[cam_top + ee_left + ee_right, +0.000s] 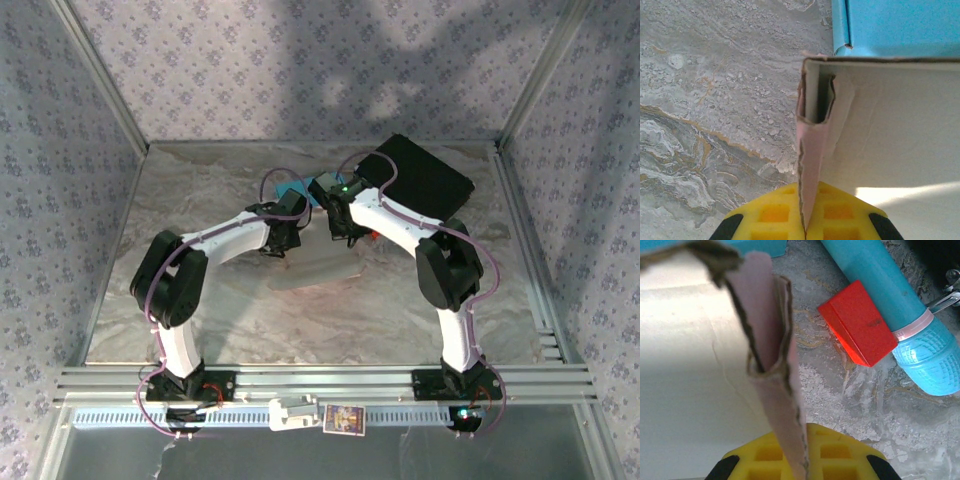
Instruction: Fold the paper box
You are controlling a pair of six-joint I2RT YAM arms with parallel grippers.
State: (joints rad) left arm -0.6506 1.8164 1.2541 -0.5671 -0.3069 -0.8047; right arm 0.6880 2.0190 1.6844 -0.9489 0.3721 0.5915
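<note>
The paper box (318, 268) lies as a pale pink sheet on the marble table between the two arms. In the left wrist view its folded pink side wall (812, 155) stands upright beside the white inner floor (900, 135), and my left gripper (805, 227) is shut on that wall with its yellow fingers (765, 215) pressed to either side. Seen from the right wrist, the opposite doubled wall (782, 405) rises from the white floor (685, 380), and my right gripper (802, 467) is shut on it. Both grippers (285, 235) (343, 228) are apart, on the box's opposite side walls.
A red block (857, 322) and a blue cylinder with a ribbed cap (900, 300) lie just right of the box. A blue flat object (895, 25) sits behind the box. A black slab (425, 180) lies at the back right. Patterned walls enclose the table (200, 320).
</note>
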